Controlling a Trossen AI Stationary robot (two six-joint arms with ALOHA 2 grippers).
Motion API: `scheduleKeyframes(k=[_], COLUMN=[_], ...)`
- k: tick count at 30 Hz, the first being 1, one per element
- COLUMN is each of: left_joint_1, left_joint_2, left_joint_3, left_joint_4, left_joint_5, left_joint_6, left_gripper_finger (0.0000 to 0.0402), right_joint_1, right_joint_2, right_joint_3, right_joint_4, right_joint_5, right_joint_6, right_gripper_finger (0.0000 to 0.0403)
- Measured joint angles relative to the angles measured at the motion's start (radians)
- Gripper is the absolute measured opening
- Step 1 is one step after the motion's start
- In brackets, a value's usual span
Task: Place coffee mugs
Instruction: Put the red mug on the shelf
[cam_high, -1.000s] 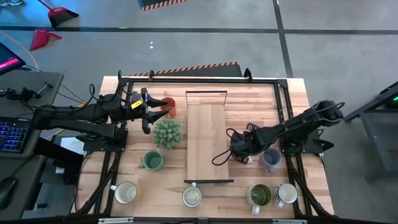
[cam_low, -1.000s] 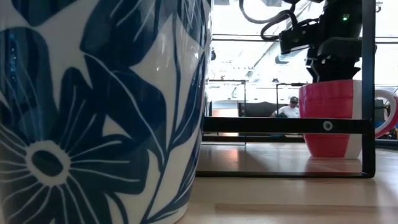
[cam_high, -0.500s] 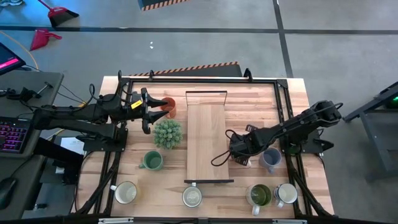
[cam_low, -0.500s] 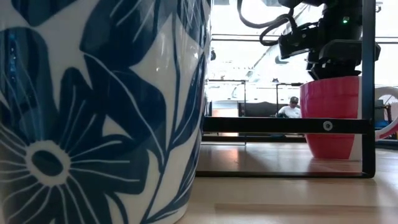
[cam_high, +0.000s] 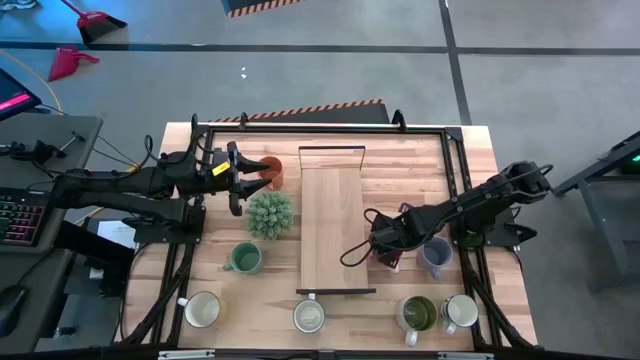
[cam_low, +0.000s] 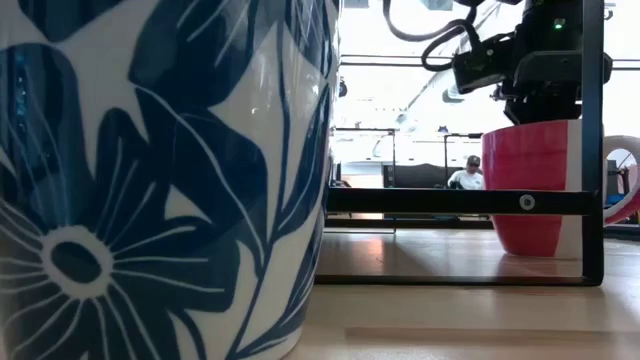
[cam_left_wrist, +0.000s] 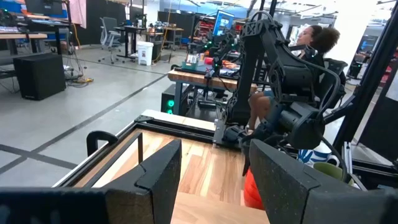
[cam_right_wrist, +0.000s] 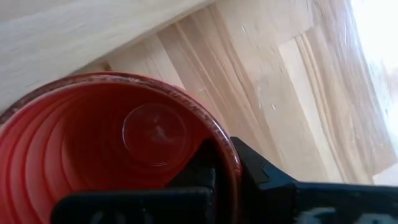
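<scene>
My right gripper (cam_high: 386, 247) points down at a pink-red mug (cam_low: 533, 190) that stands on the table just right of the raised wooden shelf (cam_high: 331, 220), and it is shut on the mug. A lavender mug (cam_high: 435, 255) sits right beside it. My left gripper (cam_high: 246, 172) hovers open and level at the far left, its tips over an orange mug (cam_high: 273, 174). A teal-green mug (cam_high: 243, 259) stands left of the shelf. Along the near edge are a cream mug (cam_high: 201, 309), a white mug (cam_high: 309, 316), an olive mug (cam_high: 418, 313) and another white mug (cam_high: 460, 311). My right gripper pinches the pink-red mug's rim (cam_right_wrist: 227, 154), one finger (cam_right_wrist: 198, 171) inside the cup and one (cam_right_wrist: 264, 177) outside the wall. The fingers come from above, pointing steeply down. The mug is upright with its base on the table.
A spiky green potted plant (cam_high: 270, 214) stands between the orange and teal-green mugs. A black frame (cam_high: 455, 150) runs around the table. A blue-flowered white mug (cam_low: 160, 180) fills the left of the low view. A person sits beyond the table (cam_left_wrist: 314, 40).
My right gripper has shut on the pink-red mug's rim and rolled slightly at the wrist, without shifting place. The mug stays standing on the table.
</scene>
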Motion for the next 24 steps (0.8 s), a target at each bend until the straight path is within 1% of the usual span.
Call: scheduleKeyframes(k=[5, 8, 11, 16, 19, 24], left_joint_1=[0.0, 0.0, 0.0, 0.0, 0.0, 0.0], left_joint_2=[0.0, 0.0, 0.0, 0.001, 0.001, 0.001], left_joint_3=[0.0, 0.0, 0.0, 0.0, 0.0, 0.0], left_joint_4=[-0.004, -0.021, -0.038, -0.077, -0.087, -0.106], left_joint_5=[0.0, 0.0, 0.0, 0.0, 0.0, 0.0], left_joint_6=[0.0, 0.0, 0.0, 0.0, 0.0, 0.0], left_gripper_finger=[0.018, 0.018, 0.018, 0.018, 0.018, 0.018], right_joint_1=[-0.003, -0.021, -0.049, -0.134, -0.201, -0.306], right_joint_2=[-0.03, -0.073, -0.113, -0.152, -0.142, -0.105], right_joint_3=[0.001, 0.044, 0.108, 0.221, 0.275, 0.346], right_joint_4=[-0.043, -0.155, -0.223, -0.271, -0.278, -0.237], right_joint_5=[0.019, 0.042, 0.071, 0.097, 0.1, 0.098], right_joint_6=[0.038, 0.061, 0.065, 0.003, -0.062, -0.172], right_gripper_finger=[0.0, 0.0, 0.0, 0.0, 0.0, 0.0])
